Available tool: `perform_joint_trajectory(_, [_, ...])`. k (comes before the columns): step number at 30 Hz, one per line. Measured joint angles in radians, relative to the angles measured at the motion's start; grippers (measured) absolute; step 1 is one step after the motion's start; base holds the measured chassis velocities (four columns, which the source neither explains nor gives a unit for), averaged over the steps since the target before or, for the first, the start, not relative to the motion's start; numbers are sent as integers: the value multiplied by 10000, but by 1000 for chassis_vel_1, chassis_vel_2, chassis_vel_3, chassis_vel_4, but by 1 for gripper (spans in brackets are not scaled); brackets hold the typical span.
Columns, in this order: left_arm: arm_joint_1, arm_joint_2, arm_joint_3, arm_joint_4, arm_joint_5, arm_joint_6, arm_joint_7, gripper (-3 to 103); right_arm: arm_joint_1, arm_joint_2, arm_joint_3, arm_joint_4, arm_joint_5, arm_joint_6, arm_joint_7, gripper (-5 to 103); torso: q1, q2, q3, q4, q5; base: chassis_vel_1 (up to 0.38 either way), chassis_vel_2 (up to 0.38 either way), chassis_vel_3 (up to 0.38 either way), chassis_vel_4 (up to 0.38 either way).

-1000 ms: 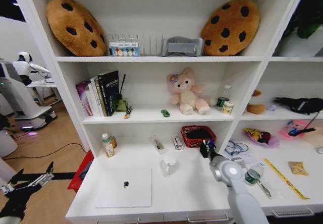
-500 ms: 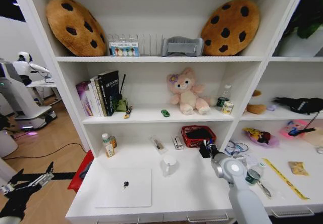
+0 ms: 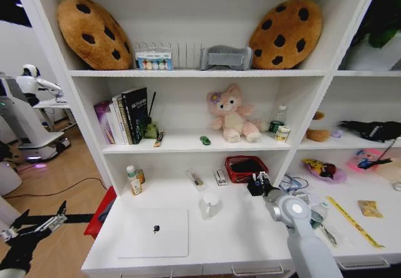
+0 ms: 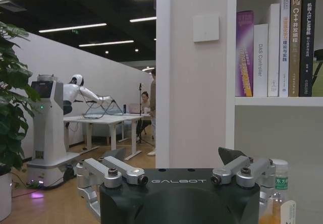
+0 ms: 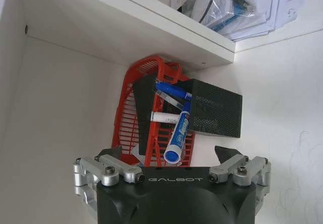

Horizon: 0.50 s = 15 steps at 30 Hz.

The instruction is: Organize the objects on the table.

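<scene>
The right claw [image 5: 171,171], spread, faces the black pen cup [image 5: 214,114] straight ahead at the tabletop's [image 3: 238,228] back edge; the left claw [image 4: 179,176], spread, hangs off the left end.

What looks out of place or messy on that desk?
The black pen cup stands upright in front of the red basket, with a blue marker poking out toward the open right gripper. The yellow ruler lies slanted among loose clutter at the desk's right end.

The right arm reaches up from lower right, its right gripper [image 5: 174,159] spread open, while the left gripper [image 3: 39,223] hangs parted at lower left.
</scene>
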Motion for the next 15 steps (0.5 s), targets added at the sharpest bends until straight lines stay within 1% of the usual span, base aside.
perform_joint_trajectory(6, [0, 0, 0, 0, 0, 1, 0, 100, 629, -298, -268, -583, 37, -104, -93, 100, 1, 0, 1, 2, 0, 0, 0, 0, 0])
perform_joint_trajectory(8, [0, 0, 0, 0, 0, 0, 0, 100, 1024, -513, -325, -769, 187, -104, -97, 100, 0, 0, 0, 2, -1, 0, 0, 0, 0])
perform_joint_trajectory(15, [0, 0, 0, 0, 0, 0, 0, 100, 1438, -825, -362, -917, 323, -99, -39, 100, 0, 0, 1, 1, -1, 0, 0, 0, 0])
